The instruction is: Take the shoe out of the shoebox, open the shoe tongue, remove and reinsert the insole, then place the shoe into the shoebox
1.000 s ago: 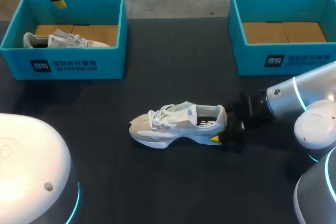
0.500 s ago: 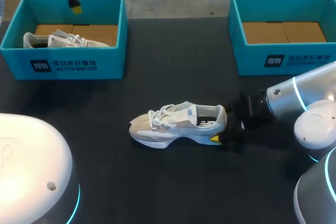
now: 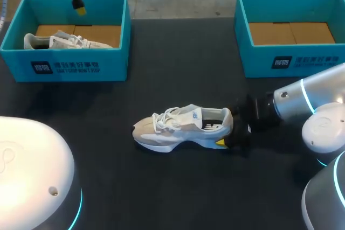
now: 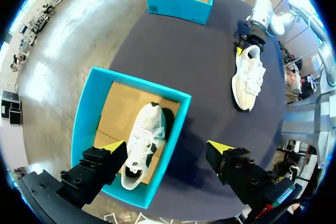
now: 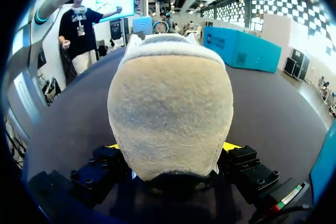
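A white and beige shoe (image 3: 180, 127) stands upright on the dark table (image 3: 178, 68), toe to the left. My right gripper (image 3: 229, 131) is at its heel, one finger on each side, shut on the shoe; in the right wrist view the beige heel (image 5: 170, 114) fills the gap between the yellow tips (image 5: 229, 146). High over the back of the left teal shoebox (image 3: 64, 68) hangs my left gripper (image 3: 78, 8), open and empty. From the left wrist view, its gripper (image 4: 167, 150) looks down on that box (image 4: 83, 114) and a second white shoe (image 4: 143, 145) lying inside.
The right teal shoebox (image 3: 291, 60) at the back right shows only its cardboard floor. The second shoe (image 3: 64, 40) lies along the left box's floor. The left wrist view also takes in the far shoebox (image 4: 178, 9) and the shoe (image 4: 248, 77) on the table.
My left gripper has shifted a little to the right above the left shoebox, then held still. The right arm and the shoe on the table have not moved.
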`<control>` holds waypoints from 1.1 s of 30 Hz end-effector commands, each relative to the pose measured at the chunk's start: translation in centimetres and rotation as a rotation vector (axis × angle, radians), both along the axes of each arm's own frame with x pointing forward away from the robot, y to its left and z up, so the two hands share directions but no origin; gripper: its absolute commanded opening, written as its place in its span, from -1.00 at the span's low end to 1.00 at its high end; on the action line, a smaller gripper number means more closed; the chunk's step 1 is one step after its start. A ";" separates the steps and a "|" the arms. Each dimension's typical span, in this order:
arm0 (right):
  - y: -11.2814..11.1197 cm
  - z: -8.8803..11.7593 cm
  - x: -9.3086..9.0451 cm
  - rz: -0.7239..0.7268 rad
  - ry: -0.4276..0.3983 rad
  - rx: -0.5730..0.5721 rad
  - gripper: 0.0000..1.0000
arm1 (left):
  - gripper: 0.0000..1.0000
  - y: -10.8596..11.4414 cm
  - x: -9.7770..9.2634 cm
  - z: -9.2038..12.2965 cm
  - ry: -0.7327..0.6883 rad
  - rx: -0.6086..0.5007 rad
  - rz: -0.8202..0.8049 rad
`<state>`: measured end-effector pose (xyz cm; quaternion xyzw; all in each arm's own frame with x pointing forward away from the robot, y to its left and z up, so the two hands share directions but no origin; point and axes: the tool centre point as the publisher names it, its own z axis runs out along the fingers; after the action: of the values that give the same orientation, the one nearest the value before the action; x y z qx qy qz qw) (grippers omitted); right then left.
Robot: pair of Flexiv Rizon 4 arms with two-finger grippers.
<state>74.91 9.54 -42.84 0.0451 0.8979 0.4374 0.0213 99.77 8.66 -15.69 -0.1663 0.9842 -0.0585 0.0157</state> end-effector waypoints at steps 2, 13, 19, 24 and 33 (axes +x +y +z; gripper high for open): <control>0.5 -0.4 0.0 -0.001 0.000 -0.005 -1.00 | 1.00 0.1 -0.1 0.0 -0.002 0.001 -0.001; 0.5 -0.4 0.0 -0.001 0.000 -0.005 -1.00 | 1.00 -0.6 -0.9 -0.3 0.034 -0.003 0.155; 0.5 -0.4 0.0 -0.001 0.000 -0.005 -1.00 | 1.00 -2.4 -1.9 -0.6 0.090 -0.045 0.305; 0.5 -0.4 0.0 -0.001 0.000 -0.005 -1.00 | 1.00 -4.1 -3.2 -0.7 0.107 -0.050 0.426; 0.5 -0.4 0.0 -0.001 0.000 -0.005 -1.00 | 1.00 -7.1 -5.7 -0.6 0.090 -0.049 0.520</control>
<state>74.91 9.55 -42.85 0.0451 0.8979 0.4374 0.0212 95.12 1.88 -16.25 -0.4123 0.9079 -0.0684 -0.0324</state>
